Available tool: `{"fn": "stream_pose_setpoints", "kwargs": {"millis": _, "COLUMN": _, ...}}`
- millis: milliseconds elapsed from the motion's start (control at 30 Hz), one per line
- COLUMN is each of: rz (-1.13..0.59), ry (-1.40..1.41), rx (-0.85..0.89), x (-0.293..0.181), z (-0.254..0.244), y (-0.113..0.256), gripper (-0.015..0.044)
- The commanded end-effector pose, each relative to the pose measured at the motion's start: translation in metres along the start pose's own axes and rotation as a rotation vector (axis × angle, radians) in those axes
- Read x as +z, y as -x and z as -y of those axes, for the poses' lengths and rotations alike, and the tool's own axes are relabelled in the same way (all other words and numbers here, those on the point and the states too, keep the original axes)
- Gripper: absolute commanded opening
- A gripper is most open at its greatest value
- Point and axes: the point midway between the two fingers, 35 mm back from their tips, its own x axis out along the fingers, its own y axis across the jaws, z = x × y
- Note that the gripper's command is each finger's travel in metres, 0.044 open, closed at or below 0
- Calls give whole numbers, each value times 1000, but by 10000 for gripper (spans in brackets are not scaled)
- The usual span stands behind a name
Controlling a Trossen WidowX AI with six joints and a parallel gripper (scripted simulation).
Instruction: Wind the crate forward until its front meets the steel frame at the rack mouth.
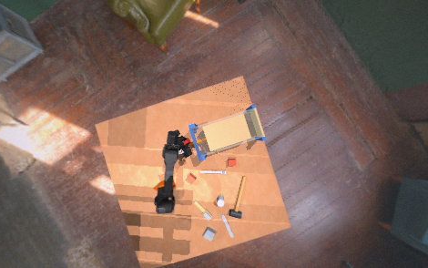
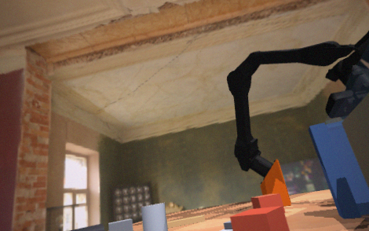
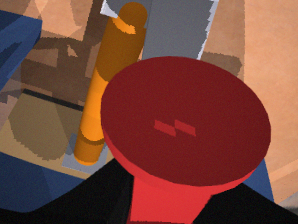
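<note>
My gripper (image 1: 186, 143) (image 3: 161, 162) is shut on the red knob (image 3: 185, 120) of the winch handle, just outside the cubby mouth. The knob hides most of the handle in the wrist view; I cannot see its key or the round hole. A grey metal part (image 3: 175, 30), apparently the winch, shows behind the knob. An orange rod (image 3: 92, 115) runs from beside it towards the crate. The pale crate (image 1: 229, 132) lies inside the clear-panelled cubby and looks flat. A gap between its front and the blue-ended mouth frame (image 1: 196, 142) shows in the top view.
Red blocks (image 1: 231, 162) (image 1: 191, 178) and a pale rod-like tool (image 1: 213, 171) lie near the cubby. A hammer (image 1: 239, 196), a white cylinder (image 1: 220, 201) (image 2: 154, 217), a yellow-handled tool (image 1: 202, 210), a grey strip (image 1: 228, 226) and a grey block (image 1: 209, 233) lie farther off.
</note>
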Motion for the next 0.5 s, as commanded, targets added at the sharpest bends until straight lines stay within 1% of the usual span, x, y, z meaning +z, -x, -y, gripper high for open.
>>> {"fn": "stream_pose_setpoints", "kwargs": {"millis": 0, "rz": 11, "ry": 6, "rx": -29, "x": 7, "z": 19, "y": 1, "gripper": 0}}
{"fn": "stream_pose_setpoints", "kwargs": {"millis": 467, "rz": 11, "ry": 6, "rx": -30, "x": 11, "z": 36, "y": 4, "gripper": 0}}
